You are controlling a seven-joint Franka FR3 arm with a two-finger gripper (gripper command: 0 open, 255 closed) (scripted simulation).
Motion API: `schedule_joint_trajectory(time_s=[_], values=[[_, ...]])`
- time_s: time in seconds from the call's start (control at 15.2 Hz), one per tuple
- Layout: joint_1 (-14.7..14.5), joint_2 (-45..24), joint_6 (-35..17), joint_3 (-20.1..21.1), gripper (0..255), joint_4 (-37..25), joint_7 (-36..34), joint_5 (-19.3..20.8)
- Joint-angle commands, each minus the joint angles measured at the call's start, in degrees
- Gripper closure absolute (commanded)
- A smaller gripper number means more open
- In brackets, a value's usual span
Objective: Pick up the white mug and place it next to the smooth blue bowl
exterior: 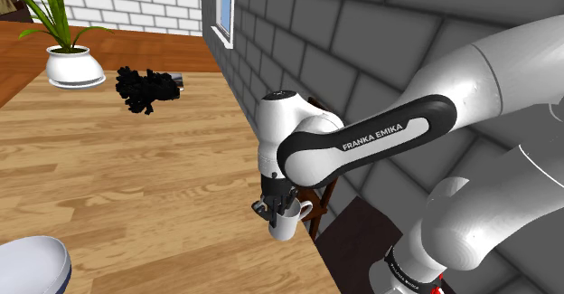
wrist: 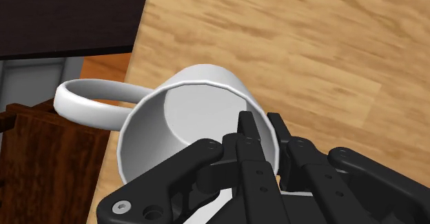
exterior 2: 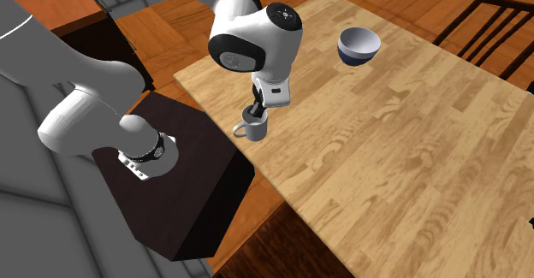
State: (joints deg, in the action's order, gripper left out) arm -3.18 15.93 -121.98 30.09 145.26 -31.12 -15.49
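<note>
The black gripper (wrist: 263, 131) pinches the white mug (wrist: 180, 116) by its rim, fingers (wrist: 246, 129) nearly closed, one inside, one outside. The mug is at the table (exterior 2: 411, 148) edge nearest the stand (exterior 2: 184, 191) (lifted or resting, I cannot tell). The grasp looks made; next comes lifting it toward the blue bowl (exterior 2: 359, 45), well apart.

Bare tabletop (exterior 2: 385, 148) lies open between the mug (exterior 2: 254, 128) and the bowl (exterior 2: 358, 46).

The wooden table (exterior 2: 411, 148) bears a blue bowl (exterior 2: 358, 45), potted plant (exterior: 72, 66) and black clump (exterior: 147, 88).
</note>
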Motion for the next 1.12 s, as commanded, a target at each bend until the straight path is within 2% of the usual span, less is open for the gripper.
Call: schedule_joint_trajectory(time_s=[0.0, 1.06], values=[[0.0, 0.0, 0.0, 0.0, 255, 0.01, 0.0, 0.0], [-0.29, 6.92, 14.05, -2.76, 255, -7.32, 0.36, -0.22]])
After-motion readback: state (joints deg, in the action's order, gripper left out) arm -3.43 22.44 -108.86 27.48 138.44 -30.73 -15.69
